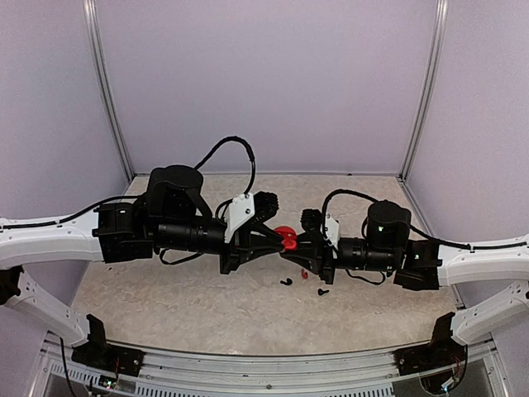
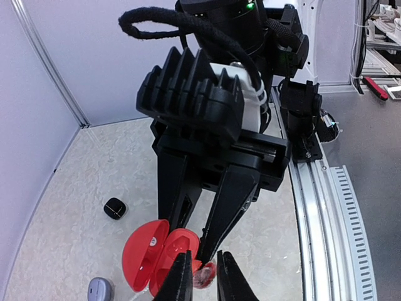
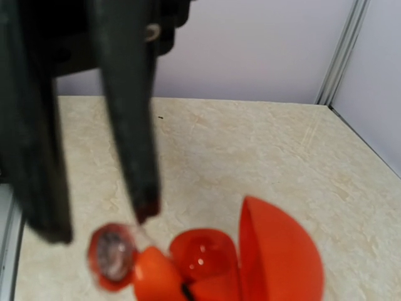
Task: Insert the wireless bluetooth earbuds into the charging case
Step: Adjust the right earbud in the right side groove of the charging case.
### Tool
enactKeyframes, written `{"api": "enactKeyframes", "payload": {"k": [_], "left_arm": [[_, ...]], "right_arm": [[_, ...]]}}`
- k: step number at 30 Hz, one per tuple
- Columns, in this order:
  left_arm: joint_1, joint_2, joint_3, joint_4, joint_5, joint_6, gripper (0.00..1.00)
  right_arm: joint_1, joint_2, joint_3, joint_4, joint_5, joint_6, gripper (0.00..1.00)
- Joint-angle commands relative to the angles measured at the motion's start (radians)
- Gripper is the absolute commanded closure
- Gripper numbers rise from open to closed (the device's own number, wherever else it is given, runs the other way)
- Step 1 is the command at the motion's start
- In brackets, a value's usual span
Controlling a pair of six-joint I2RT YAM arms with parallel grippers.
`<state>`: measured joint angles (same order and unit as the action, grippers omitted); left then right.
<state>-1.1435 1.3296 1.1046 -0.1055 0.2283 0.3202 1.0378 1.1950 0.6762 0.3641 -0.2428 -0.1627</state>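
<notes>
Left wrist view shows the left gripper (image 2: 203, 279) part open by a small red earbud (image 2: 205, 274), its two fingertips apart and not closed on it. The earbud hangs just beside the open red case (image 2: 145, 254). The right gripper (image 2: 191, 243) grasps that case by its lower half, lid swung wide, above the worktop (image 1: 165, 306).

Right wrist view puts the earbud at the rim of the case, not yet seated; the shiny well next to it looks empty. Whether the other well is filled cannot be told.

By this reading the task is at an early stage, with the first red earbud at the point of insertion. Top external view shows two black earbuds (image 1: 287, 282) lying loose on the worktop near the arms. A small red bit under the right arm may be the second red earbud, though it is too small to be sure. A black case (image 2: 114, 207) and a grey case (image 2: 100, 290) sit closed on the worktop. No grey earbuds are visible.
</notes>
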Motion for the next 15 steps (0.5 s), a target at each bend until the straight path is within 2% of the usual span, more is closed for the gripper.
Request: {"api": "enactKeyframes", "payload": {"k": [1,6,15], "left_arm": [[-0.007,0.009,0.03,0.004,-0.015,0.008,0.78],[-0.007,0.014,0.023,0.002,0.0,0.005,0.72],[0.002,0.028,0.025,-0.004,0.014,-0.006,0.82]], "right_arm": [[-0.006,0.006,0.029,0.003,-0.011,0.009,0.99],[-0.006,0.006,0.029,0.002,-0.011,0.009,0.99],[-0.006,-0.007,0.023,0.012,-0.04,0.002,0.99]]}}
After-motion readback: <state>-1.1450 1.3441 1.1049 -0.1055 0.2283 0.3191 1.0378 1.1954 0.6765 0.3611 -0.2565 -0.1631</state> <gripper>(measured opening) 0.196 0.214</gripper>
